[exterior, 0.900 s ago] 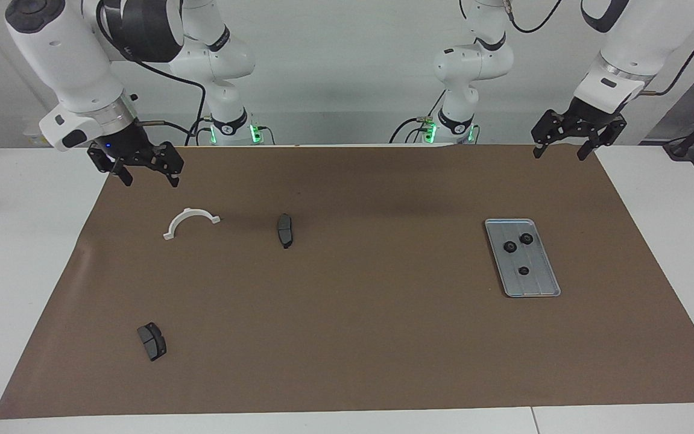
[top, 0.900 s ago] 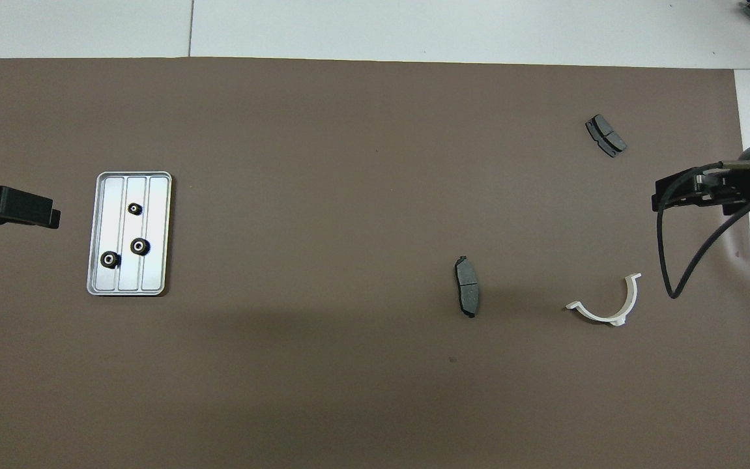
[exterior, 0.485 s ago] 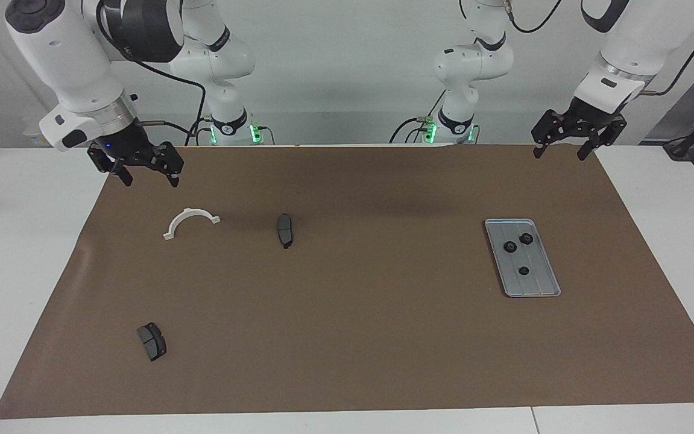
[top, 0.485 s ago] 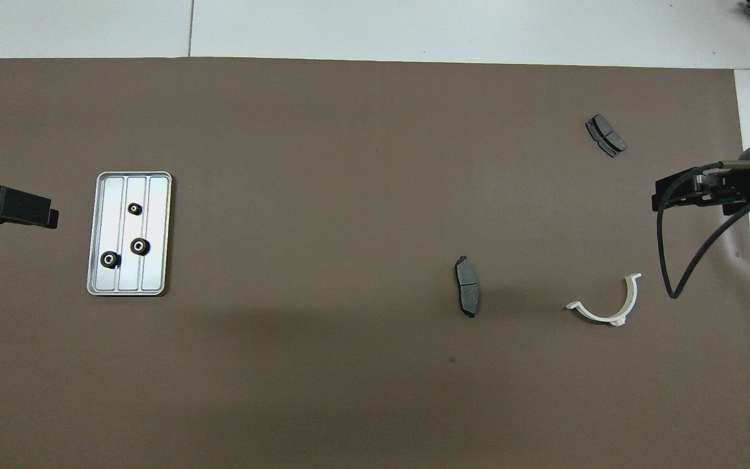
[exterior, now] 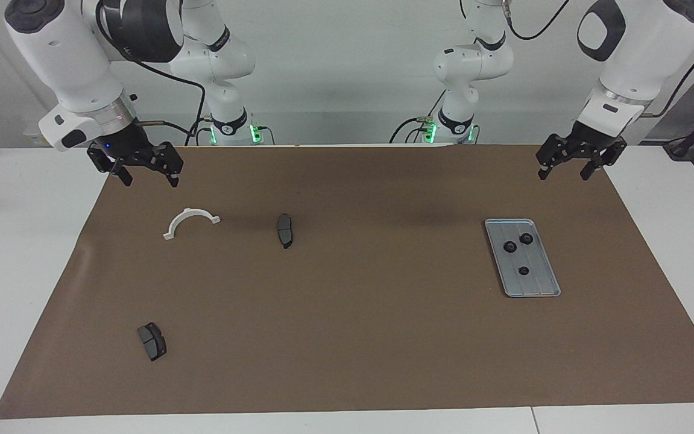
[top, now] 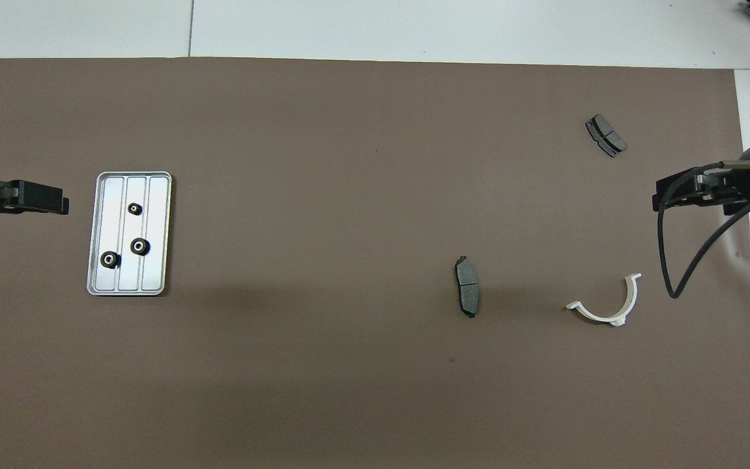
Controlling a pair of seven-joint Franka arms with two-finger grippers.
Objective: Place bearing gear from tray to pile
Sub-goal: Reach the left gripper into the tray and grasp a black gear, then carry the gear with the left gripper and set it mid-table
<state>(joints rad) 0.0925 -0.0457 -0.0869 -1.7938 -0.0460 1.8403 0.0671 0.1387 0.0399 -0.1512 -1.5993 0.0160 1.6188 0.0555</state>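
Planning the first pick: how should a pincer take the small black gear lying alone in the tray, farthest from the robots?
Grip the small black toothed gear across its rim, coming straight down. It lies flat in the ridged silver-grey metal tray, apart from the other two gears, so both sides look free; the open left pincer looks closest.

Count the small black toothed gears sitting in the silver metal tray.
3. All lie in the ridged silver metal tray: two small black toothed gears side by side at the end nearer the robots, one alone farther from them. None looks hidden.

three bearing gears [exterior: 510, 246], one tray [exterior: 539, 286], two brake pads [exterior: 285, 229], one white bracket [exterior: 190, 222]
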